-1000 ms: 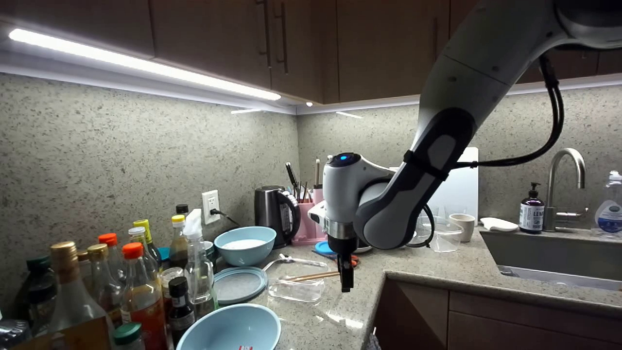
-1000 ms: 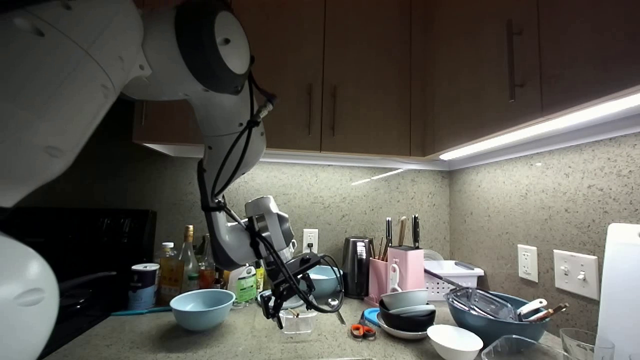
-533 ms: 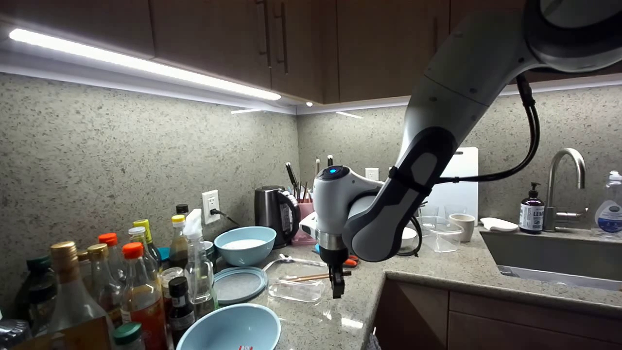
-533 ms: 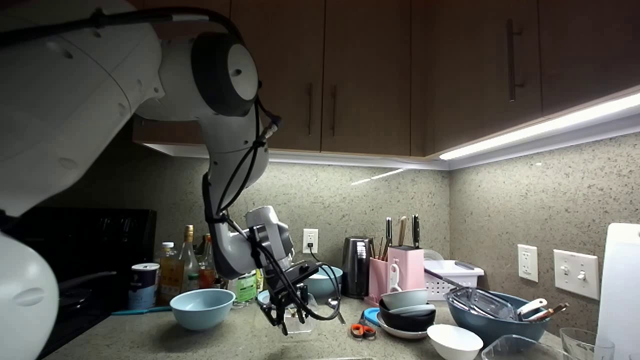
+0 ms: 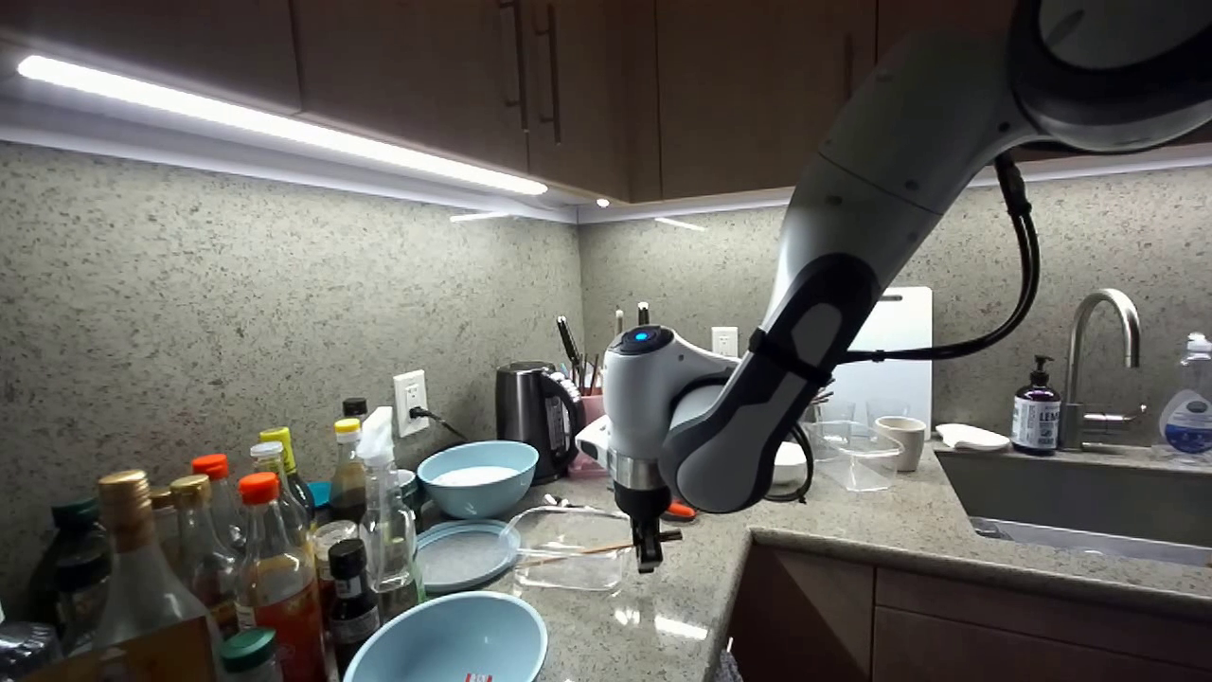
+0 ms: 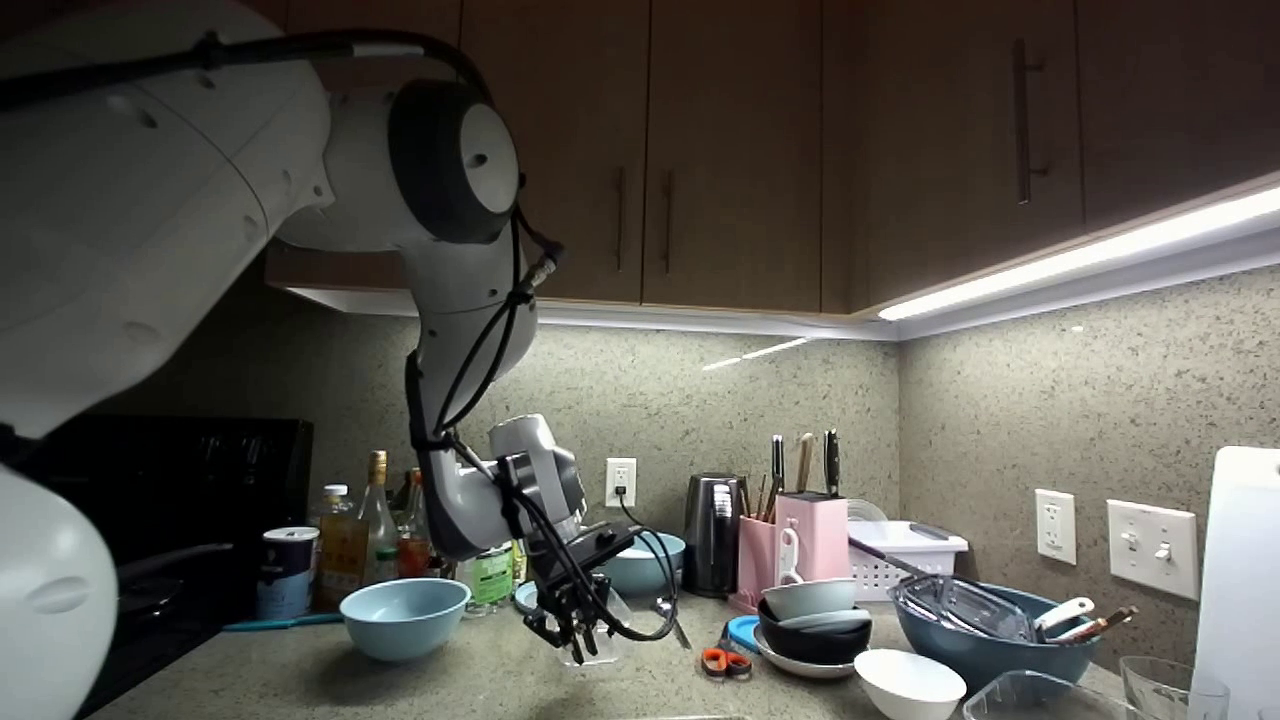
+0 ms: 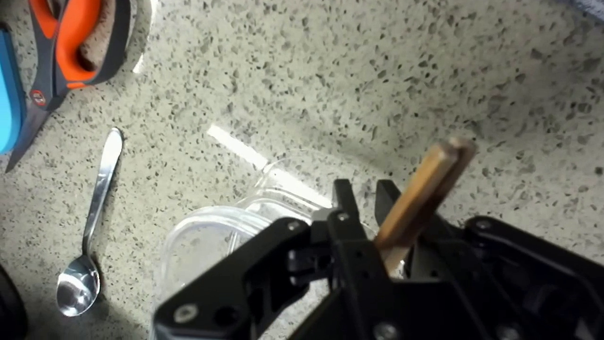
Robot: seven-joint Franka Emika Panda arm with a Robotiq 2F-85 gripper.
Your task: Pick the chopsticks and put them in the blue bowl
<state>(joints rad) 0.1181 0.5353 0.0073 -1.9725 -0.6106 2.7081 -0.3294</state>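
Observation:
Thin tan chopsticks [image 7: 420, 193] pass crosswise between the black fingers of my gripper [image 7: 365, 189] in the wrist view. The jaws are drawn together on them, low between the fingers, with a narrow gap left at the tips. In an exterior view, the gripper [image 5: 648, 565] points straight down, low over the counter. The chopsticks [image 5: 606, 548] run left from it across a clear plastic container [image 5: 573, 571]; their far ends are hard to make out. The wide pale blue bowl [image 5: 445, 630] stands nearer that camera. This blue bowl [image 6: 405, 622] is left of the gripper [image 6: 578, 650] in an exterior view.
A second light-blue bowl [image 5: 478, 481] and a round grey-blue lid [image 5: 466, 555] sit behind. Bottles [image 5: 284, 559] crowd the left wall. Orange-handled scissors [image 7: 71, 47] and a spoon [image 7: 94, 222] lie beside the container. Stacked bowls [image 6: 815, 625] stand on the right in an exterior view.
The jaws have come together around the chopsticks. My gripper has shifted and lowered slightly. The chopsticks have turned a little, and the back of the clear container has tipped up.

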